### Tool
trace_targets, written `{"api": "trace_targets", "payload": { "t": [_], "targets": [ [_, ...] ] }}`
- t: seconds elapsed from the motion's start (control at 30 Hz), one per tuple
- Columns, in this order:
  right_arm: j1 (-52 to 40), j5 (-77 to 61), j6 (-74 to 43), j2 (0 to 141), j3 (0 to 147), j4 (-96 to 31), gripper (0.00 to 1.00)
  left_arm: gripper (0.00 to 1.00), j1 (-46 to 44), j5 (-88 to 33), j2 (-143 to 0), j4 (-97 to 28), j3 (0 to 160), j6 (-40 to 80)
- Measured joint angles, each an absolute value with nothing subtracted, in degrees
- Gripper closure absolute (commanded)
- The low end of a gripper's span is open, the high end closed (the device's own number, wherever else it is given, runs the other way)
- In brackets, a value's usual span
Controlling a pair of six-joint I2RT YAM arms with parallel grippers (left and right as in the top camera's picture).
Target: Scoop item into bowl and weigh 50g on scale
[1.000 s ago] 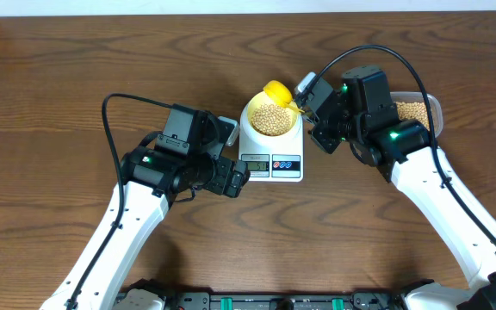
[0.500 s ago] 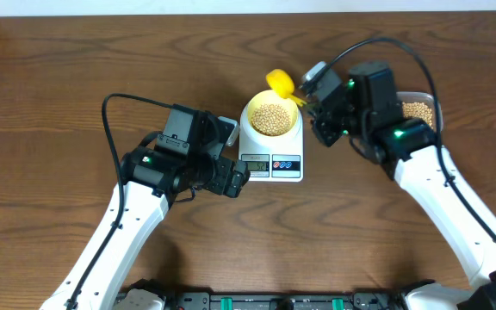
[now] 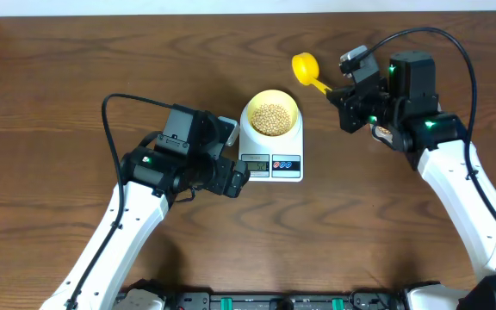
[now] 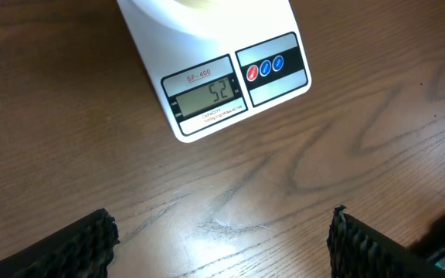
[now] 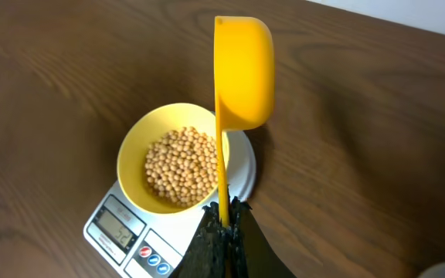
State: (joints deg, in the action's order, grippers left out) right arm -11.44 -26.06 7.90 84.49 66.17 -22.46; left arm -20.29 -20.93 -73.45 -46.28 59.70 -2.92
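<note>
On the scale (image 3: 269,165) sits the bowl (image 3: 248,110) of beans (image 3: 270,119); right claw (image 3: 338,93) clamps the scoop (image 3: 304,66), left claw (image 4: 222,247) spread apart.

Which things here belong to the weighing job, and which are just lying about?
Part of the job:
beans
clear tub of beans
bowl
scale
yellow scoop, held in the right pincer

Just there:
only the wooden table shows besides these
</note>
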Motion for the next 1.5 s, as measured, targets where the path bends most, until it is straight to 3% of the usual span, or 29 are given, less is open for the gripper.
{"api": "trace_targets", "payload": {
  "t": [0.57, 0.87, 1.5],
  "targets": [
    [-18.7, -26.9, 9.9, 89.3, 66.2, -20.6, 0.99, 0.11, -20.3, -20.9, -73.5, -46.3, 59.7, -2.9],
    [-22.5, -19.4, 13.0, 90.2, 66.2, -22.1, 0.99, 0.11, -20.3, -20.9, -73.5, -46.3, 59.7, -2.9],
    [-24.3, -14.5, 13.7, 92.9, 66.2, -24.9, 0.99, 0.11, -20.3, -20.9, -73.5, -46.3, 59.7, -2.9]
  ]
}}
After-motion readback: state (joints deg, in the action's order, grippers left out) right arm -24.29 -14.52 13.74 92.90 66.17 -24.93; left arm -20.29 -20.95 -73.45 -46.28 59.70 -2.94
